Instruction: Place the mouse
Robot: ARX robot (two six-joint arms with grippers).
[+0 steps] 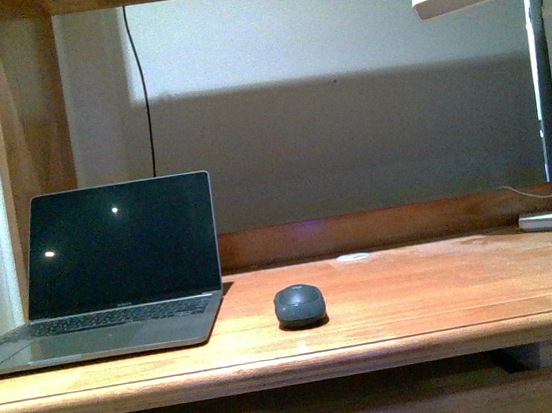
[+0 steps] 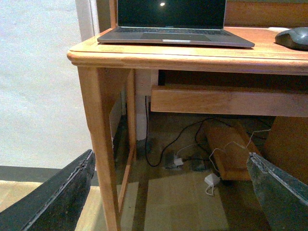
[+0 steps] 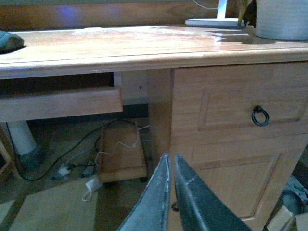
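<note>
— Where lit, glossy: warm wooden desk (image 1: 418,295), rounded front edge, plain wall behind. Leftmost?

— Open laptop (image 1: 113,272), black screen, grey flat deck. Next, smooth domed mouse (image 1: 300,304), dark grey-blue, resting on desk just right of laptop, apart from it. Beyond, small white disc (image 1: 353,256); far right, white lamp (image 1: 543,83).

— Below?

— Cables (image 2: 192,154) on floor, panelled drawer with ring pull (image 3: 260,116).

— Grippers?

— Left gripper (image 2: 168,192) spread wide, empty. Right gripper (image 3: 172,192) pressed together, empty, both below desk level.
</note>
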